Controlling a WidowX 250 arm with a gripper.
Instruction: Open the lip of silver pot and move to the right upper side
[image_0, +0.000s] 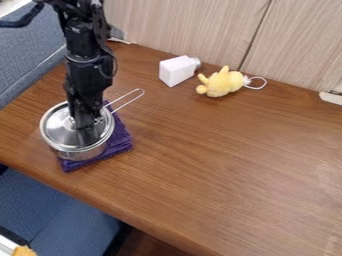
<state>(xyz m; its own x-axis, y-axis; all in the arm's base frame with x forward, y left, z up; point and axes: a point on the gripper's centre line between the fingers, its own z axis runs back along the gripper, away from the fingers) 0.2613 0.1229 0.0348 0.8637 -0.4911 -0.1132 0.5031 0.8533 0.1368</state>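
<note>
Gripper (87, 131) over middle of metal lid (59, 131), likely to lift it centrally; can't tell if jaws are clenched or released. Silver saucepan (81, 153) right below jaws, lid on, on folded purple cloth (119, 141), probably as mat. White bottle (175, 70), yellow plush toy (224, 83) up-right of jaws.

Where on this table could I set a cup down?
The broad stretch of table right of the pot, in front of the white bottle and yellow toy, is bare. The picture's left is crowded: pot, lid and gripper over purple cloth.
</note>
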